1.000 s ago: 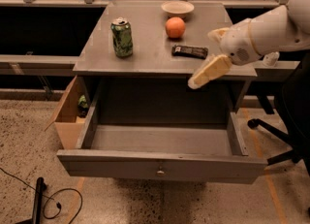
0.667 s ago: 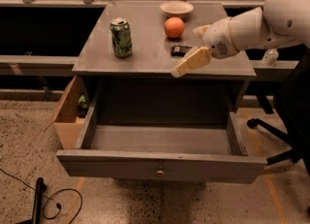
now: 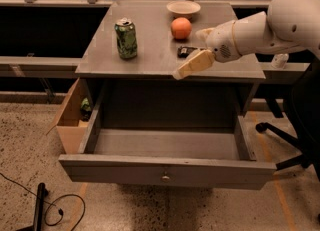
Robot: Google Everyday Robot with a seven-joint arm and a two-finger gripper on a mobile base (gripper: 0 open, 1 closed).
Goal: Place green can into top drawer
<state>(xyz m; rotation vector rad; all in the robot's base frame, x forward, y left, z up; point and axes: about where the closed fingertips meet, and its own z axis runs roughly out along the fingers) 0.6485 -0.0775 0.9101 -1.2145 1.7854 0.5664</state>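
The green can stands upright on the left part of the grey cabinet top. The top drawer is pulled out wide below it and shows a bare grey floor and a small round knob on its front. My gripper hangs over the front middle of the cabinet top, to the right of the can and apart from it. It holds nothing that I can see.
An orange, a white bowl and a small dark object sit on the cabinet top behind my gripper. A tan plywood box stands left of the drawer. A chair base is at the right, a cable on the floor.
My gripper and arm have moved left across the cabinet top, closer to the green can. The can and the drawer have not moved.
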